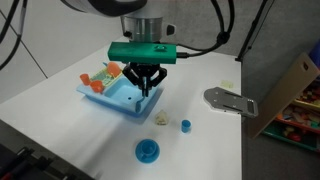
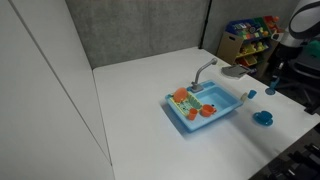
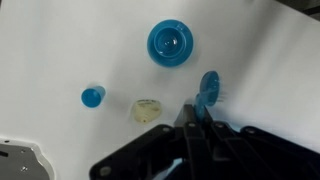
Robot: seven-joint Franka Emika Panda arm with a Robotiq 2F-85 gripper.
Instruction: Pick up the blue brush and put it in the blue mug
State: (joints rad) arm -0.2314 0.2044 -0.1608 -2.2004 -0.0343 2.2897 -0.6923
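Note:
In the wrist view my gripper (image 3: pixel 196 114) is shut on the blue brush (image 3: pixel 209 88), whose head sticks out past the fingertips. The blue mug (image 3: pixel 170 43) stands upright on the white table just beyond the brush, apart from it. In an exterior view the gripper (image 1: pixel 146 86) hangs above the table by the toy sink's near corner, and the blue mug (image 1: pixel 148 151) stands nearer the front edge. The mug also shows in an exterior view (image 2: pixel 263 118). The brush can be made out in both exterior views.
A light-blue toy sink (image 1: pixel 112 99) (image 2: pixel 222 111) holds orange items. A tiny teal cup (image 3: pixel 92 97) (image 1: pixel 185 126) and a pale yellowish piece (image 3: pixel 148 109) (image 1: pixel 161 119) lie near the mug. A grey slotted plate (image 1: pixel 230 100) lies toward the table edge. Toy shelves (image 2: pixel 250 35) stand beyond.

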